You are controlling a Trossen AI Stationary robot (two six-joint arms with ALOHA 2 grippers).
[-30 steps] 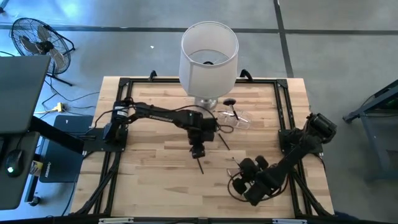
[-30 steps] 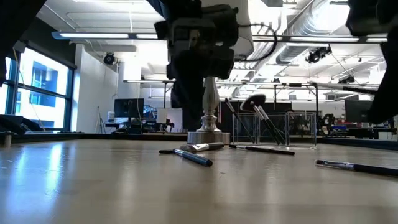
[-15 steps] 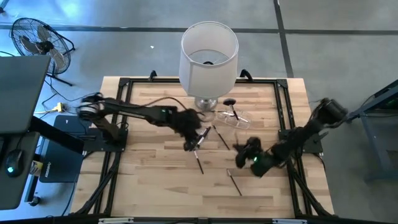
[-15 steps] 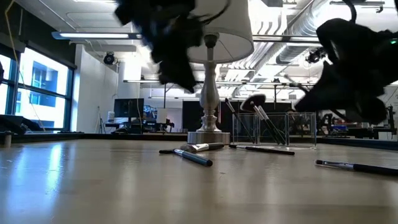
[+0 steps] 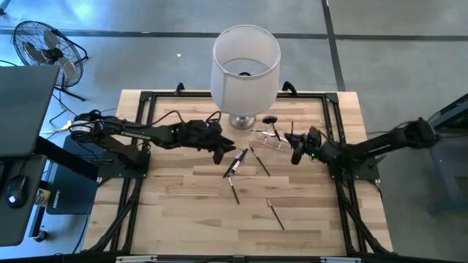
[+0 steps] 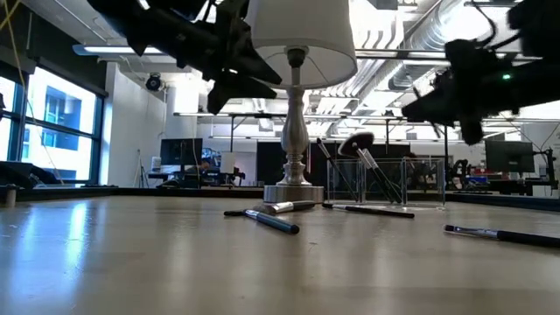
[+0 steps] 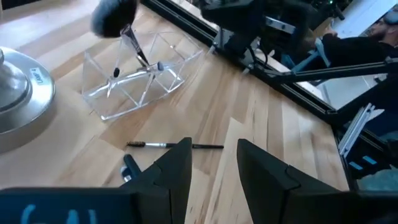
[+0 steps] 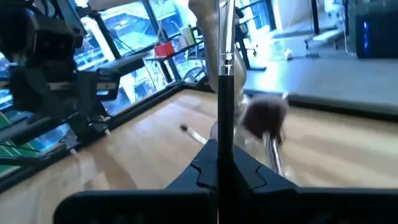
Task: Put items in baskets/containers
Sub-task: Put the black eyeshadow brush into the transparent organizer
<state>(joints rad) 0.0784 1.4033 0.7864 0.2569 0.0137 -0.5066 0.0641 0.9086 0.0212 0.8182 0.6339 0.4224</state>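
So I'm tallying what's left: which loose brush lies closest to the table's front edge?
The brush lying alone toward the front right. The other loose ones sit farther back, nearer the lamp and the clear holder.

Since a second ago the right gripper (image 5: 295,153) has swung from the near right part of the light wooden tabletop (image 5: 183,212) up to just beside the small clear plastic box-like holder (image 5: 272,139), jaws clamped on a thin makeup brush with a silver ferrule (image 8: 224,68). A slim dark brush (image 5: 276,214) now lies uncovered where that arm had been. The left gripper (image 5: 219,151) has drawn back from mid-table toward the silver lamp base (image 5: 242,120), its arm stretched out high above the table, jaws parted and holding nothing.
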